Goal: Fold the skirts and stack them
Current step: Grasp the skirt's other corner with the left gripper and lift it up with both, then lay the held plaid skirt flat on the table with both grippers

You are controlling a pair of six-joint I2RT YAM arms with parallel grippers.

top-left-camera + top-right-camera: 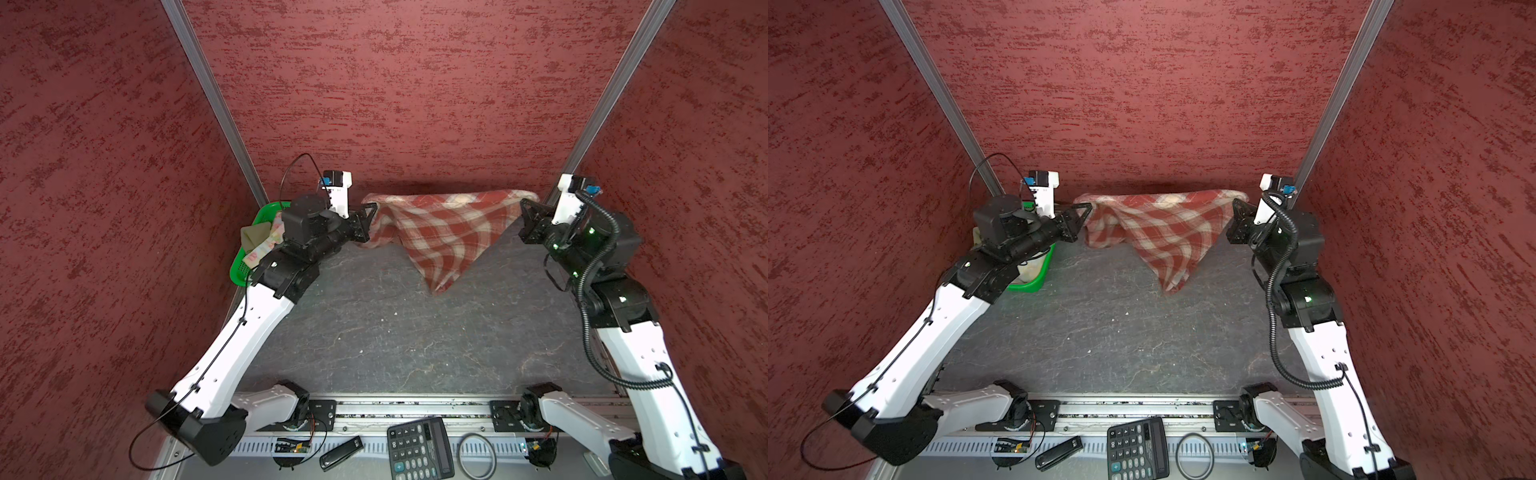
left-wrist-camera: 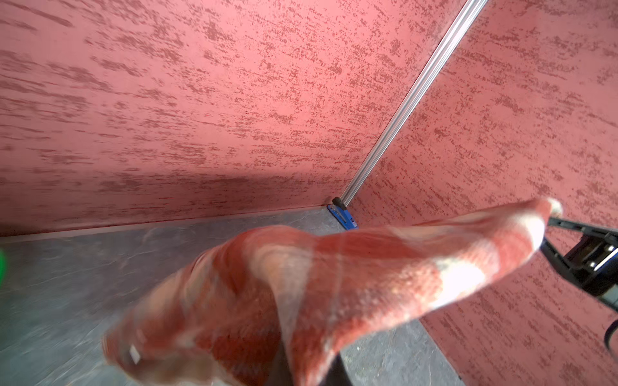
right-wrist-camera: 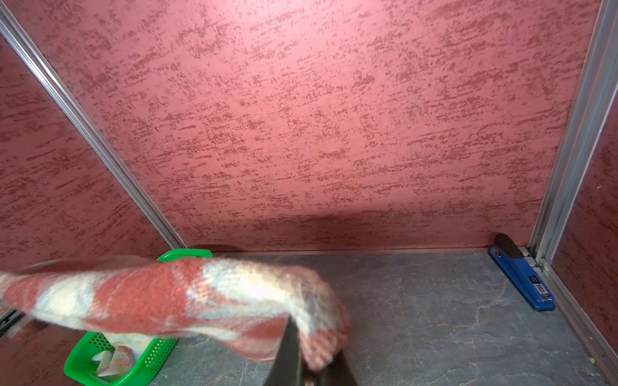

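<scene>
Left gripper (image 1: pixel 371 211) first: pinched tight on one top corner of the plaid skirt (image 1: pixel 436 237), held up off the table close to the back wall. Same deal for the right gripper (image 1: pixel 524 206), clamped on the opposite corner. So, cloth stretched between the two in both top views, sagging a little along the top edge and hanging down to a point roughly in the middle. Can't tell whether that bottom tip touches the dark grey tabletop (image 1: pixel 395 332), way too blurry there. From the left wrist, mostly just a big smeared fold of red-brown and cream checks (image 2: pixel 334 284) running off toward the other arm's black fingers (image 2: pixel 575 229). From the right wrist, pretty much the mirror of that, with the plaid (image 3: pixel 167 297) draped across and bunched right at the grip. Over at the left edge, half hidden behind the left arm: green mesh basket (image 1: pixel 239 272) with the olive-khaki skirt (image 1: pixel 254 237) and the floral skirt (image 1: pixel 259 253) bunched inside, well apart from the plaid one. Also spotted: blue stapler (image 3: pixel 521 277) lying in the far right corner, and a calculator (image 1: pixel 419 451) down on the front rail.
</scene>
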